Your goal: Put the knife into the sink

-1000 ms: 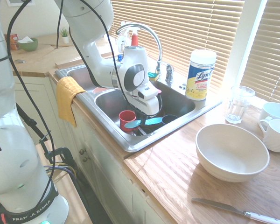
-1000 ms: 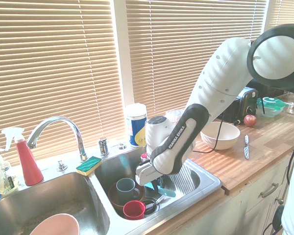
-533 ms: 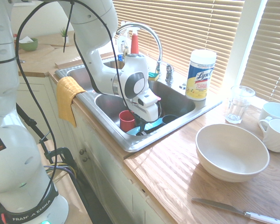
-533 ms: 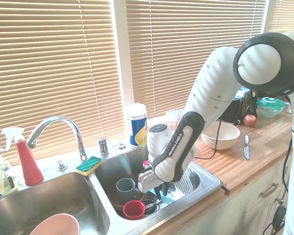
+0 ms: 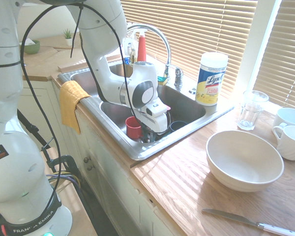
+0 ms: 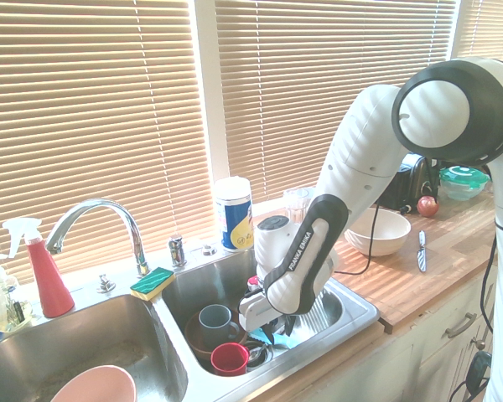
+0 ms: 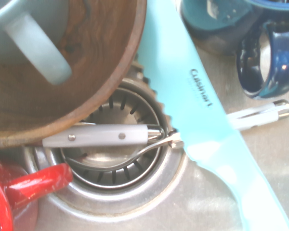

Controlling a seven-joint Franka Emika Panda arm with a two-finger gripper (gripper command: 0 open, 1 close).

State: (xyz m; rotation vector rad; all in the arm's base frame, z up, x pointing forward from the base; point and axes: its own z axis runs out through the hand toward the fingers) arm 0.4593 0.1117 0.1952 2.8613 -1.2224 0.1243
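Taking up most of the counter run: the sink (image 5: pixel 119 142), its two steel basins lying under the curved faucet (image 5: pixel 155 37). Reaching down into the basin nearer the wooden counter: the white arm (image 6: pixel 365 159), now sitting lower than a second ago, when the wrist was riding clear above the dishes. Sinking with it, the gripper (image 6: pixel 272 328), now down among the crockery, just beside the red cup (image 5: pixel 133 127). Opening now: that claw, letting go of the knife.

Lying low along the basin floor: the knife (image 7: pixel 197 110), all turquoise, its serrated edge crossing the rim of the drain (image 7: pixel 115 195) and passing between a brown bowl (image 7: pixel 86 62) and a dark blue mug (image 7: pixel 253 48). Showing in the second outside view only as a turquoise sliver (image 6: pixel 283 339) under the wrist, and hiding behind the gripper in the first, where a second ago part of it was in plain sight among the cups.

Judging from this drop: nearing the end of the task, with the blade already inside the sink and seeming to rest on steel, leaving only a clean retreat.

Resting across the drain strainer, smallest of all: a white-handled utensil (image 7: pixel 101 136).
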